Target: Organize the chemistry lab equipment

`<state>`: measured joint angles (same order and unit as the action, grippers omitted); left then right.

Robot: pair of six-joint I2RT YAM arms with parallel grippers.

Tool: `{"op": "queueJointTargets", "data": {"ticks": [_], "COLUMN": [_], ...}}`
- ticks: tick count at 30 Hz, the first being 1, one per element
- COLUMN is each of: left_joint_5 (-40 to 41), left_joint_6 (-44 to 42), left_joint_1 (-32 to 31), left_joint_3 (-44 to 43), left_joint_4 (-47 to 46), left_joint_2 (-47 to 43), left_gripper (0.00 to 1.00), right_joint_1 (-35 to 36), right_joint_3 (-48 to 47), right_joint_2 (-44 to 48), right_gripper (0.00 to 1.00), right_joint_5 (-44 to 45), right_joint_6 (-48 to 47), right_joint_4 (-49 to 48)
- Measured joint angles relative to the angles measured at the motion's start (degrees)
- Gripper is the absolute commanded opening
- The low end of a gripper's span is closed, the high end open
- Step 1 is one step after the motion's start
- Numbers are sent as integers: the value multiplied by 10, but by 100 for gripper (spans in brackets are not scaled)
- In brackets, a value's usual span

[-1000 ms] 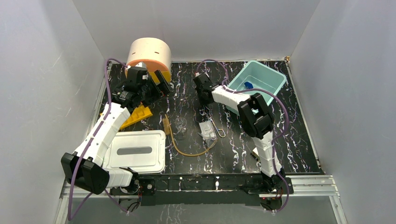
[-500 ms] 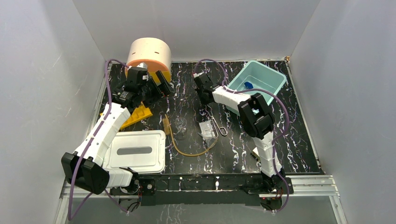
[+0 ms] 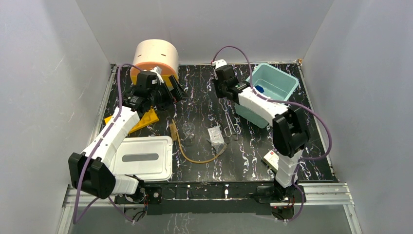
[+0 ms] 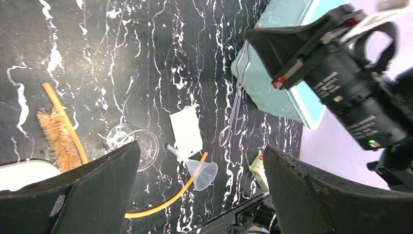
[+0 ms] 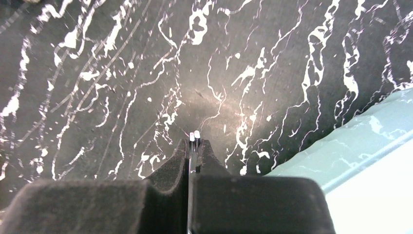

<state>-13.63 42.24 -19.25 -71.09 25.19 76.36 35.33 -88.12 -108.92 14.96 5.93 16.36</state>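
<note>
Top view: my right gripper point(image 3: 225, 95) is clenched on the wire metal clamp point(image 3: 230, 123), which hangs beside the teal bin point(image 3: 287, 78), presumably for deposit there. Left wrist view: left gripper point(image 4: 199, 148) spread wide, empty. Right wrist view: wire ends protrude between the pads point(image 5: 175, 165).

Bright, even overhead light, soft shadows.
Dull glare mid black marbled table point(image 5: 214, 97); blurred veins toward its left.

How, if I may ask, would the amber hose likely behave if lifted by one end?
Probably floppy: the amber rubber hose lies in a loose curve, so its free end would likely sag. It seems light, being thin.
</note>
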Motion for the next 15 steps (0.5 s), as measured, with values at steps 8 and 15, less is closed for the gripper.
{"op": "queueJointTargets", "data": {"ticks": [8,15], "left_joint_5": [-53,-94], "left_joint_6": [0,3], "left_joint_1": [-10,-33], "left_joint_3": [14,1], "left_joint_4": [-69,-138], "left_joint_2": [51,128], "left_gripper": [93,92], "right_joint_1": [-16,-23], "right_joint_3": [10,-40], "right_joint_2": [38,44], "right_gripper": [0,0], "right_joint_5": [-16,-32], "right_joint_6": [30,83], "right_joint_4": [-21,7]}}
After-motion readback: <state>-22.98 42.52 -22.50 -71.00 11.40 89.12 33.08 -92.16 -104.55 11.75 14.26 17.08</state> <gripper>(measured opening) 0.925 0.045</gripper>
